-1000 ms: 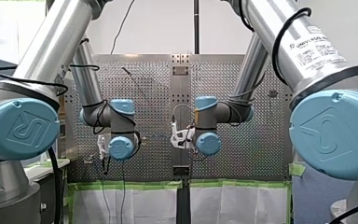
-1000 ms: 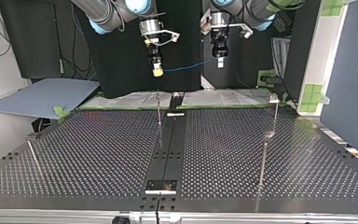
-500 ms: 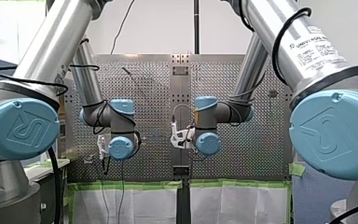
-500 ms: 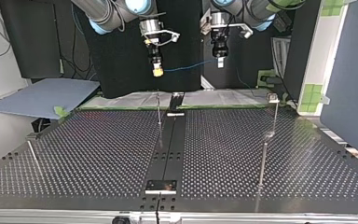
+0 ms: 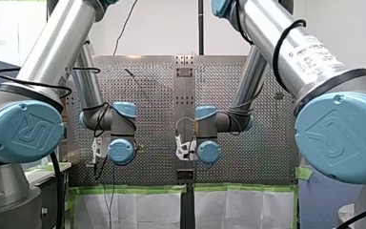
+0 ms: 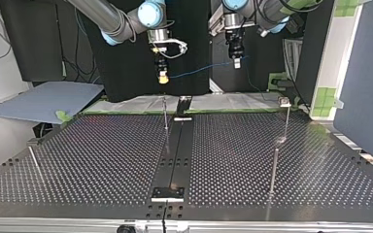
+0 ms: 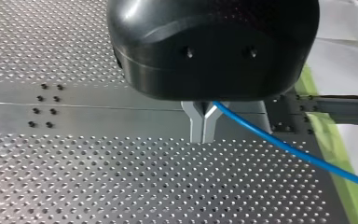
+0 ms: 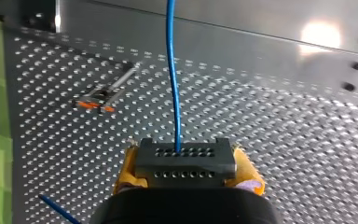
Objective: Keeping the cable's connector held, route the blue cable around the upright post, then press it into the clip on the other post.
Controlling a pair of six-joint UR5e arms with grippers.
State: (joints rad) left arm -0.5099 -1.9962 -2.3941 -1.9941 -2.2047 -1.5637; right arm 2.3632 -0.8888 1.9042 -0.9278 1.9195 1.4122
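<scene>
In the top view, the blue cable (image 6: 199, 69) is seen strung between my right gripper (image 6: 162, 77), at 12 o'clock of the upright post (image 6: 165, 114), and my left gripper (image 6: 236, 62). The clip post (image 6: 285, 104) is set well apart at 3 o'clock.

Only in the left wrist view are the metal fingers (image 7: 196, 123) shown pinched on the cable, which is led off toward 4 o'clock.

Only in the right wrist view is the black connector (image 8: 185, 163) shown clamped between yellow pads (image 8: 127, 172).

In the front view, my left arm (image 5: 52, 52) and my right arm (image 5: 290, 52) are seen bent, forearms sloped down.

White wall (image 5: 162, 28); black backdrop (image 6: 121, 68); blue partition (image 6: 364, 92).
</scene>
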